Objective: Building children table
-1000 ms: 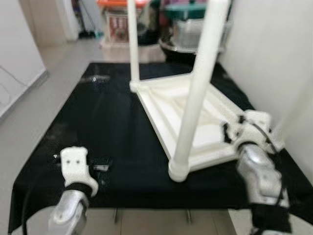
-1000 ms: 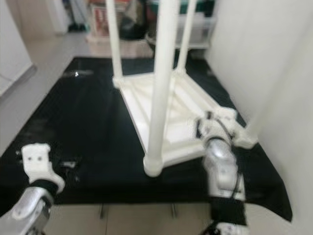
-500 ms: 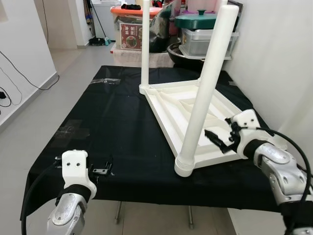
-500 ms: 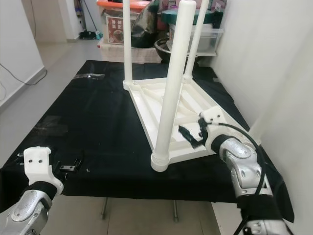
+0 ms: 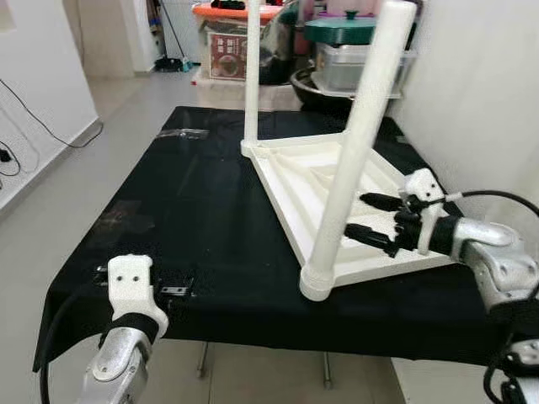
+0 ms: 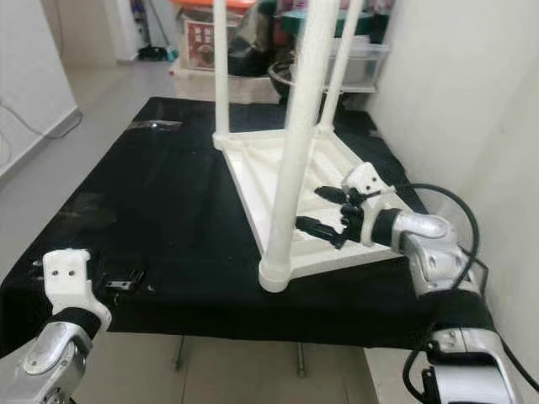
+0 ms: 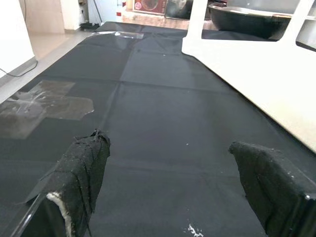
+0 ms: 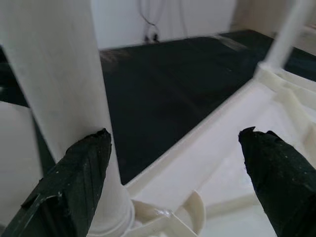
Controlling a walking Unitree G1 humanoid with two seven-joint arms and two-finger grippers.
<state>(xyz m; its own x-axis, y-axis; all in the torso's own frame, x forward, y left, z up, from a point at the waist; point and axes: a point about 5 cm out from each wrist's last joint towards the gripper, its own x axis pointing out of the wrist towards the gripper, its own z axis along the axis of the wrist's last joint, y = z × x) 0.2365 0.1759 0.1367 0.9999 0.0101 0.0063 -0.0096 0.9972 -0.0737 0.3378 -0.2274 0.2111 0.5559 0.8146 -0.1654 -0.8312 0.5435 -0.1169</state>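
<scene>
- The white plastic children's table (image 5: pixel 337 198) lies upside down on the black cloth-covered worktable (image 5: pixel 185 219). It sits on the half of the worktable nearest the pale wall, its underside ribs facing up.
- The near white cylindrical leg (image 5: pixel 358 151) stands upright in the corner socket closest to the robot. Other white legs stand at corners farther back.
- The right gripper (image 5: pixel 379 220) hangs over the tabletop's near edge, just beside the near leg. Its two black fingers (image 8: pixel 81 182) are spread wide apart and hold nothing. One finger lies close to the leg; whether it touches cannot be told.
- The left gripper (image 7: pixel 173 182) rests low over the bare cloth at the worktable's front corner, well apart from the children's table. Its fingers are likewise spread and empty.
- Handling judgement: the moulded plastic appears light and stiff, so the table is likely to slide on the cloth under a sideways push.
- The leg surface looks smooth and round; a grip on it may slip or rotate.
- Recommended hold: grasp the leg low, near its socket, where leverage on the joint is smallest.
- Alternative hold: clamp the raised rim of the tabletop, which offers a flat edge.
- Risk: force applied high on the leg could tip the table or strain the socket.
</scene>
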